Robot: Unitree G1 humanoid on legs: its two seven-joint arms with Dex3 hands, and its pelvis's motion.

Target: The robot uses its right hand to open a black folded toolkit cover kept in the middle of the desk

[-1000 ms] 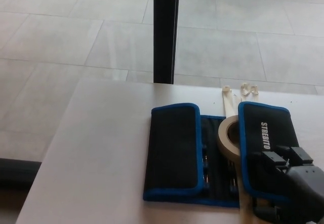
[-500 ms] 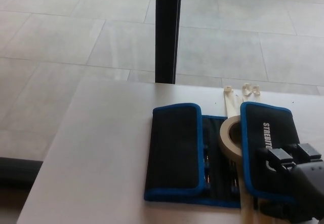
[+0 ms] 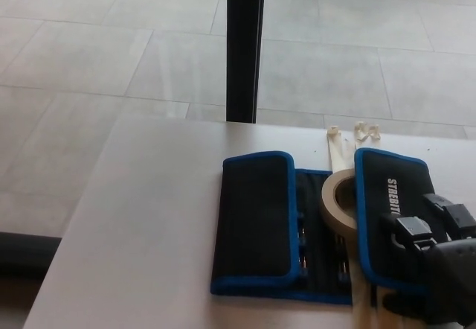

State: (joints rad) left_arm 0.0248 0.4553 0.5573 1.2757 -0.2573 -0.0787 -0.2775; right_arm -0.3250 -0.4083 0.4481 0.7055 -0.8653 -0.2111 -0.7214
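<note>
A black toolkit cover (image 3: pixel 256 225) with blue edging lies on the desk (image 3: pixel 149 217), its left flap folded over the middle. Its right flap (image 3: pixel 387 210), printed with white letters, rests under my right hand (image 3: pixel 435 258). That black hand comes in from the lower right corner and lies on the right flap; its finger positions are unclear. The open centre strip (image 3: pixel 320 247) shows tool pockets. My left hand is out of the picture.
A roll of beige tape (image 3: pixel 338 202) lies flat between the two flaps. Pale straps with clips (image 3: pixel 349 139) lie behind the cover. A black post (image 3: pixel 245 46) stands past the desk's far edge, over a tiled floor (image 3: pixel 89 53).
My right hand has edged slightly to the right on the right flap. The view shifted a little. The cover and tape stay as before.
</note>
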